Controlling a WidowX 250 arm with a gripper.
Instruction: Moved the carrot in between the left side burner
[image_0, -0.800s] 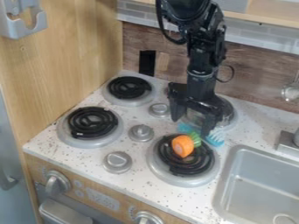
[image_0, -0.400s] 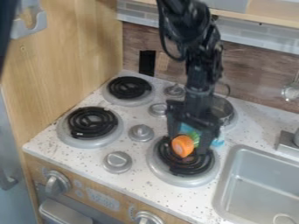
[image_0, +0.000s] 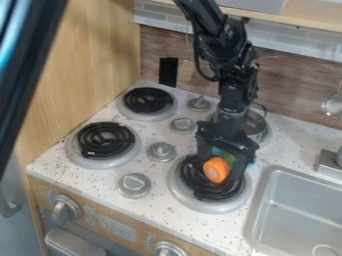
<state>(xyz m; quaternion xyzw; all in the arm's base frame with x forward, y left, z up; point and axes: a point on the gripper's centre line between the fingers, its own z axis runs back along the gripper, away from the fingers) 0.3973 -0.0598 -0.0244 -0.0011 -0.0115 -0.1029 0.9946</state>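
Carrot (image_0: 216, 169): stubby orange body, blunt rounded end, green top (image_0: 228, 157).

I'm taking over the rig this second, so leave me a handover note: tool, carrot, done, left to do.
Tool: open, down around the carrot, one finger on each side; firm hold not confirmed.
Carrot: over the front right burner, orange end toward the camera.
Done: tool in position at the carrot.
Left: secure the grip, lift, and set it between the front left burner and back left burner.
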